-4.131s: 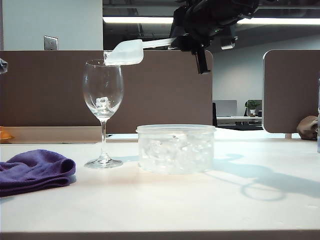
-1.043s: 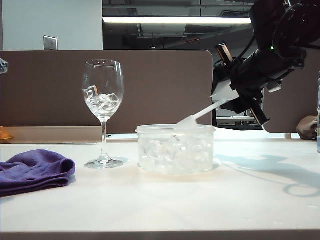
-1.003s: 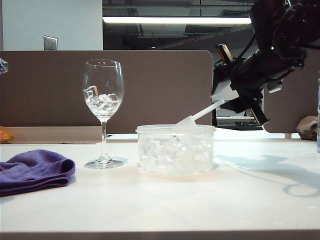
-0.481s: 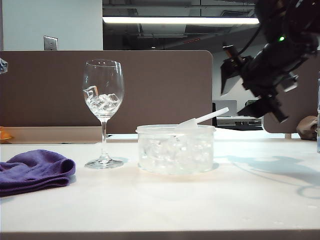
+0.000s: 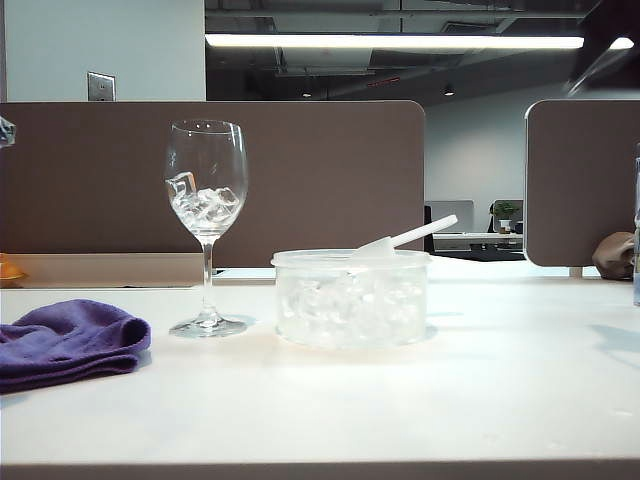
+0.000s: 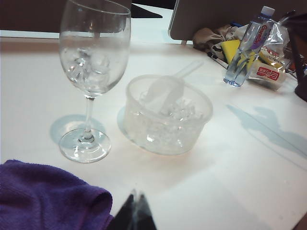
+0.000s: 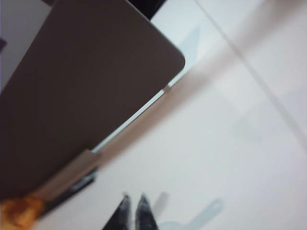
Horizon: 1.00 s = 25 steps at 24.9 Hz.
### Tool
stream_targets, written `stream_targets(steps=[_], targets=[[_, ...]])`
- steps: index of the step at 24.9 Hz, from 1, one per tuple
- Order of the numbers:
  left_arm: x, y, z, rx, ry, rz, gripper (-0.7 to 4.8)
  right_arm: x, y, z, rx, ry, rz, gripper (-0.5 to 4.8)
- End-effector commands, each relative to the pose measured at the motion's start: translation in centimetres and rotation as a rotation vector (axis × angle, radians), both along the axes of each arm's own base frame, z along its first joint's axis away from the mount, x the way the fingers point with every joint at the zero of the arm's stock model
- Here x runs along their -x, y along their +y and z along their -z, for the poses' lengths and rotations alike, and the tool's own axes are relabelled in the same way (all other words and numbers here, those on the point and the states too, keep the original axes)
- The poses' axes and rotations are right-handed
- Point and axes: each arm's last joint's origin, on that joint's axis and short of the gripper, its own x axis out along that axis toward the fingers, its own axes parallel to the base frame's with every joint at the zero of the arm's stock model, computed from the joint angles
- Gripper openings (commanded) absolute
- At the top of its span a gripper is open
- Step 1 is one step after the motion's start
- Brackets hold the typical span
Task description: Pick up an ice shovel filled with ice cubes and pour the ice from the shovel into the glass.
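The right gripper (image 7: 133, 203), jaws closed and empty like the left gripper (image 6: 134, 203), is withdrawing from the desk (image 5: 400, 400), leaving the translucent white plastic ice shovel (image 5: 400, 241) resting in the round clear plastic tub (image 5: 350, 298) and the tall clear stemmed wine glass (image 5: 206, 190) holding clear glossy ice cubes (image 5: 205, 205), so the pour looks finished.

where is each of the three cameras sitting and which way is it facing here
Exterior view: low at the table's edge, facing across it at the glass, the tub holding the ice shovel, and the purple cloth; only a dark bit of arm shows at the top right corner.
Left wrist view: above the cloth, looking down at the same glass, tub and shovel; the shut left gripper shows.
Right wrist view: tilted toward a brown partition and bare table; the right gripper shows, shut, holding nothing.
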Motion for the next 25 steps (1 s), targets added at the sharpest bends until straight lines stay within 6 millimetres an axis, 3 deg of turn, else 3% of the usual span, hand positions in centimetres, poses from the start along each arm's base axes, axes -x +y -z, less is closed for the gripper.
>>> stream_targets(steps=[1,5,9,14,17,20,25], targets=[[0.0,0.0,-0.3,0.003,-0.016,0.004,-0.05,3.2,-1.3,-1.7,0.256,-0.056,-0.007,0.19],[0.0,0.0,-0.3,0.003,-0.016,0.004,-0.05,7.6,-2.7,-3.6,0.408,-0.174,0.025,0.08],[0.0,0.0,-0.3,0.003,-0.016,0.004,-0.05,10.8,-3.3,-4.1,0.548,-0.226,0.028,0.08],[0.0,0.0,-0.3,0.003,-0.016,0.004,-0.05,14.0,-3.8,-2.7,0.674,-0.155,-0.006,-0.03],[0.0,0.0,-0.3,0.003,-0.016,0.004,-0.05,16.3,-4.1,-0.4,0.688,-0.230,0.022,-0.02],[0.0,0.0,-0.3,0.004,-0.017,0.004,-0.05,16.7,-4.2,2.1,0.684,-0.225,0.025,-0.02],[0.2,0.1,-0.2,0.004,-0.019,-0.001,-0.05,15.5,-4.1,3.2,0.594,-0.265,0.072,-0.02]])
